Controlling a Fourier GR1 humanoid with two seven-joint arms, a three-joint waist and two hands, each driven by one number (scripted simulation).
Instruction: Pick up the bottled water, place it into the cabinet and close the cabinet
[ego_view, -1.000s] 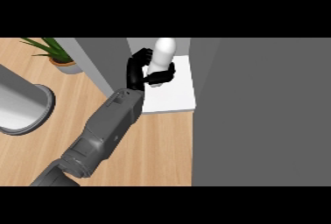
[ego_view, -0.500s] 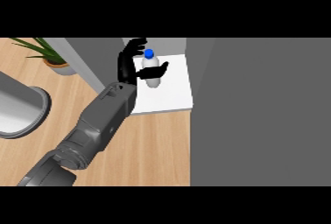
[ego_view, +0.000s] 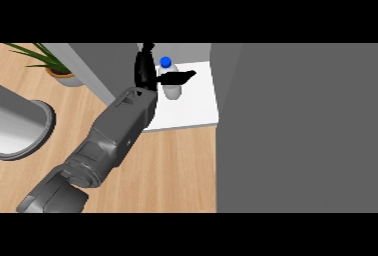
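The bottled water (ego_view: 171, 88) stands up on the white shelf (ego_view: 196, 107) inside the cabinet (ego_view: 295, 125). The left hand (ego_view: 145, 71) is beside the bottled water, wide open, holding nothing.

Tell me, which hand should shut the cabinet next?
Probably the left hand: it is right at the cabinet, its fingers open beside the bottle standing inside. The right hand is not in view.
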